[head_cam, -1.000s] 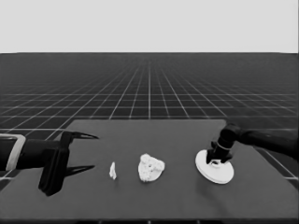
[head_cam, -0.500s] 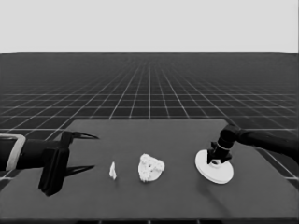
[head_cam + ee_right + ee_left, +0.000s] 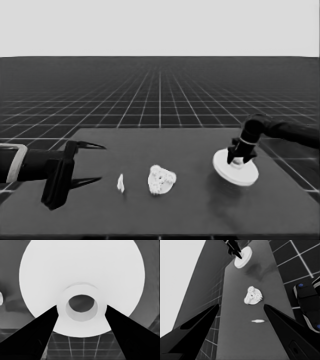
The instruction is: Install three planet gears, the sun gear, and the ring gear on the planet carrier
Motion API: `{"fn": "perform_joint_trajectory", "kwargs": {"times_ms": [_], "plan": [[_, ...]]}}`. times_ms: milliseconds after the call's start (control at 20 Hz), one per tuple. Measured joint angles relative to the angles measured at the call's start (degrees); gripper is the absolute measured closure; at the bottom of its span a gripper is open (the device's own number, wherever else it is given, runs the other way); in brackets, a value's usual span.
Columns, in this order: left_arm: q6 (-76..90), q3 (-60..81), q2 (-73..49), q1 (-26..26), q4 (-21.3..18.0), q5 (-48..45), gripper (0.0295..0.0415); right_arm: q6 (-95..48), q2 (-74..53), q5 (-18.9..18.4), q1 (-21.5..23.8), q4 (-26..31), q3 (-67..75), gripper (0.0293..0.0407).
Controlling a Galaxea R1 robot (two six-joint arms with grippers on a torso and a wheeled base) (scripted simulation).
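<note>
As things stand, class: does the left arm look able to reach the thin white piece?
Probably yes. The left gripper waits open at the table's left end, the thin white piece lies just beyond its fingertips, and nothing stands between them. The right gripper is far off at the larger round part.

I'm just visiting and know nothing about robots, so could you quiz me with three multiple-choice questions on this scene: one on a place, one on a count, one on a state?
1. Where is the right tool?
A. Over the larger round part at the table's right end
B. Over the thin white piece
C. Off the table

2. How many separate white clusters or pieces lie on the table in the head view?
A. One
B. Two
C. Six

3. How are the left tool's fingers?
A. Shut on a gear
B. Apart, holding nothing
C. Hidden

Answers: 1 A, its fingers straddle that part's raised centre collar. 2 B, smaller round part with gears, thin piece. 3 B, both wedges stand wide apart with only bare table between.
</note>
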Motion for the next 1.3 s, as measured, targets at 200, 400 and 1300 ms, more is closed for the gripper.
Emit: {"fn": "perform_joint_trajectory", "kwargs": {"times_ms": [200, 400, 1300], "plan": [[0.00, 0.00, 0.00, 0.00, 0.00, 0.00, 0.0326, -0.02, 0.00, -0.33, 0.39, 0.31, -0.02, 0.0351], [0.00, 0.00, 0.00, 0.00, 0.00, 0.00, 0.0326, 39.42, 38.12, -3.74, -1.62, -3.88, 0.86, 0.0351], [0.00, 0.00, 0.00, 0.00, 0.00, 0.00, 0.0326, 34.66, 48.34, -1.77, -7.44, -9.13, -14.57, 0.0352]]}}
